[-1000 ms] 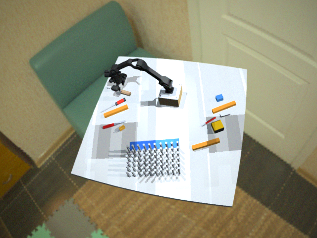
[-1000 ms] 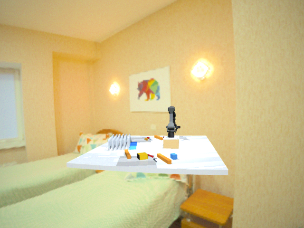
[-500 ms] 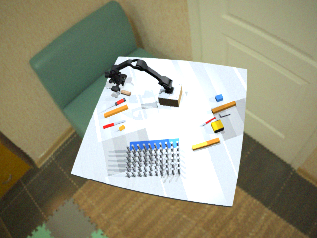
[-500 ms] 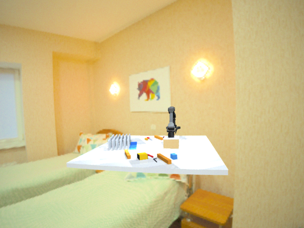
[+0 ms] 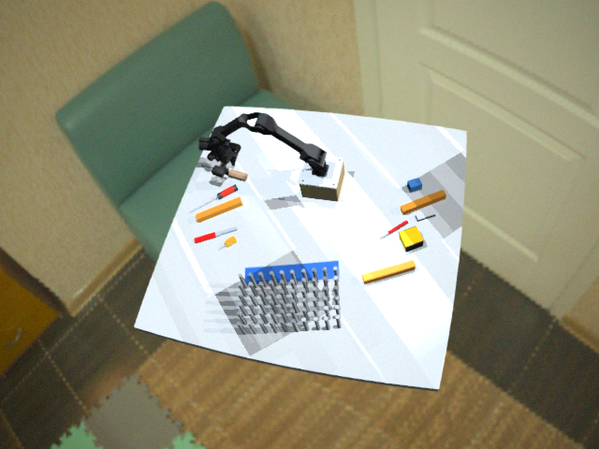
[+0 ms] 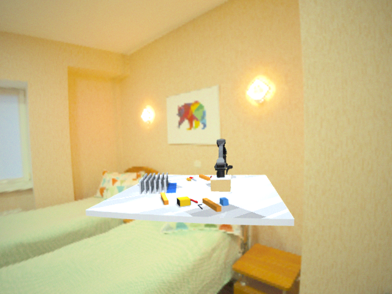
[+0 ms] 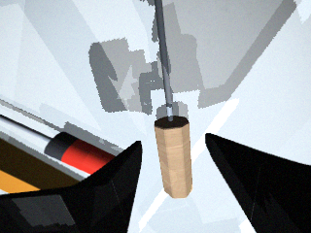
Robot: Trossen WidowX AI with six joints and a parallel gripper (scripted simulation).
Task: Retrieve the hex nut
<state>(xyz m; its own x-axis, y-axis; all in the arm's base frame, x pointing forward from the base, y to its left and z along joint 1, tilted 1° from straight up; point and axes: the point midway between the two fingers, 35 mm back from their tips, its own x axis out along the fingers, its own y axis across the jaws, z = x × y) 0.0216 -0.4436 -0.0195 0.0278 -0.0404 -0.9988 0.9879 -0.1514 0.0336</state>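
Note:
A tool with a wooden handle [image 5: 237, 175] [image 7: 174, 157] and a thin grey shaft lies on the table at the far left. My gripper [image 7: 172, 141] is open above it, one black finger on each side of the handle, with a gap on both sides. The standing metal spacers [image 5: 290, 299] [image 6: 154, 183] form a dense field at the table's front. The blue taped strip [image 5: 251, 273] [image 6: 171, 187] runs along the field's side facing the arm base. I cannot make out the nut among the spacers.
Beside the wooden handle lie a red and black screwdriver [image 5: 226, 192] [image 7: 87, 157] and an orange bar [image 5: 219, 210]. A red-handled tool [image 5: 205, 238] lies further on. On the right are a yellow block [image 5: 411, 238], a blue block [image 5: 415, 184] and two more bars.

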